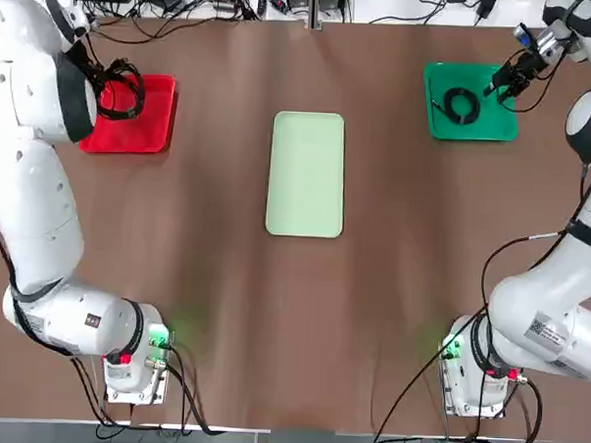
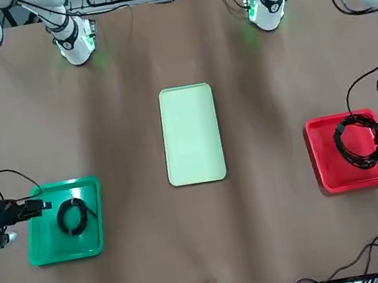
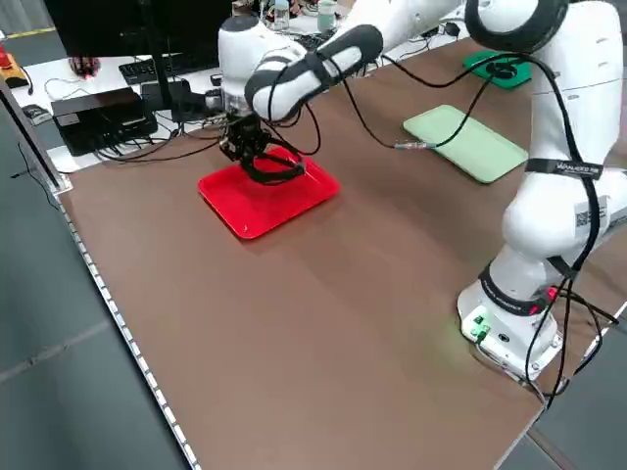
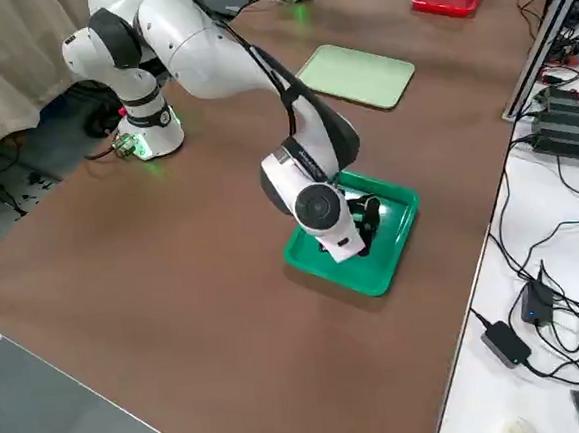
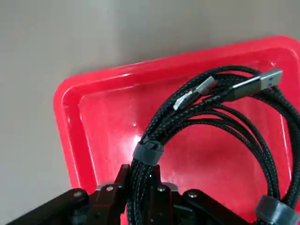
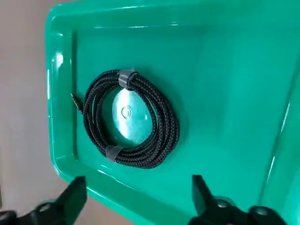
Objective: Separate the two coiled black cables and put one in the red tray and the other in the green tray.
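Observation:
My left gripper (image 1: pixel 103 84) is shut on the larger, looser coiled black cable (image 1: pixel 124 94), holding it upright over the red tray (image 1: pixel 132 136) at the far left. In the left wrist view the cable (image 5: pixel 211 117) rises from between the fingers, with the red tray (image 5: pixel 103 122) beneath it. I cannot tell whether the coil touches the tray. The smaller coiled cable (image 1: pixel 462 104) lies flat in the green tray (image 1: pixel 496 127) at the far right. My right gripper (image 6: pixel 138 187) hovers open just above it, with nothing between its fingers (image 6: pixel 75 192).
A long pale mint-green tray (image 1: pixel 306 173) lies in the middle of the brown table. Both arm bases stand at the near edge. Loose cords and electronics lie beyond the far edge, behind the two trays.

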Robot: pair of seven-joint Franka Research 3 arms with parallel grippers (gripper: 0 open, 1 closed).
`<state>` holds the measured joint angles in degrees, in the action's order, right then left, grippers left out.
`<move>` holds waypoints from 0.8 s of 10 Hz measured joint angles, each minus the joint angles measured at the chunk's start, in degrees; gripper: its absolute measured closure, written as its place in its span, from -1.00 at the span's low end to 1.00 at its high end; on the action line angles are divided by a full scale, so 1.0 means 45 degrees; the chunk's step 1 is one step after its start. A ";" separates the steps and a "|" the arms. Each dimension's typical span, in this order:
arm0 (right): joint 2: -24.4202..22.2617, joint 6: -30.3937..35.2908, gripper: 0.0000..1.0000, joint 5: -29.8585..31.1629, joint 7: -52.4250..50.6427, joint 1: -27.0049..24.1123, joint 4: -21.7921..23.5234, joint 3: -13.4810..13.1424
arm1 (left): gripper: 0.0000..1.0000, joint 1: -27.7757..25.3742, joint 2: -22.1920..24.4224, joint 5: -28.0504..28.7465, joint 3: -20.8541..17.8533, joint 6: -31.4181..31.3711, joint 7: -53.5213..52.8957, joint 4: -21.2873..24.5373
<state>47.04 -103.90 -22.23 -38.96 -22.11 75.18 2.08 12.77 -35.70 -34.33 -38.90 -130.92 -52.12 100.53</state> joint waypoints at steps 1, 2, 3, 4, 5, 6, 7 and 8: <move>-0.0088 0.0113 -1.00 0.0507 -0.0004 0.0081 -0.0201 0.0083 | 0.56 -0.0037 -0.0332 -0.0518 -0.0004 -0.0090 -0.0128 -0.0160; -0.0312 0.0494 -1.00 0.0891 -0.0015 0.0266 -0.0552 0.0143 | 0.56 -0.0144 -0.0664 -0.0852 -0.0005 -0.0227 -0.0181 -0.0318; -0.0696 0.1224 -1.00 0.1096 0.0013 0.0520 -0.1071 0.0153 | 0.56 -0.0239 -0.0905 -0.0985 -0.0003 -0.0441 -0.0240 -0.0417; -0.1160 0.2040 -1.00 0.1234 0.0378 0.0782 -0.1599 0.0149 | 0.56 -0.0289 -0.1030 -0.1112 0.0004 -0.0523 -0.0345 -0.0462; -0.1765 0.2498 -1.00 0.1422 0.1194 0.1039 -0.1936 0.0153 | 0.56 -0.0290 -0.1086 -0.1169 0.0039 -0.0526 -0.0444 -0.0477; -0.2453 0.2645 -1.00 0.1580 0.2134 0.1288 -0.2073 0.0159 | 0.56 -0.0286 -0.1104 -0.1169 0.0083 -0.0526 -0.0474 -0.0480; -0.3123 0.2737 -1.00 0.1728 0.3147 0.1497 -0.2104 0.0161 | 0.54 -0.0283 -0.1115 -0.1169 0.0113 -0.0526 -0.0477 -0.0476; -0.3699 0.2790 -1.00 0.2008 0.4057 0.1631 -0.2113 0.0162 | 0.51 -0.0278 -0.1119 -0.1170 0.0147 -0.0526 -0.0477 -0.0473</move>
<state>30.39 -91.35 -13.20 -20.70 -14.77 65.68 2.81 11.52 -40.74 -39.60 -38.23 -133.29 -54.27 98.40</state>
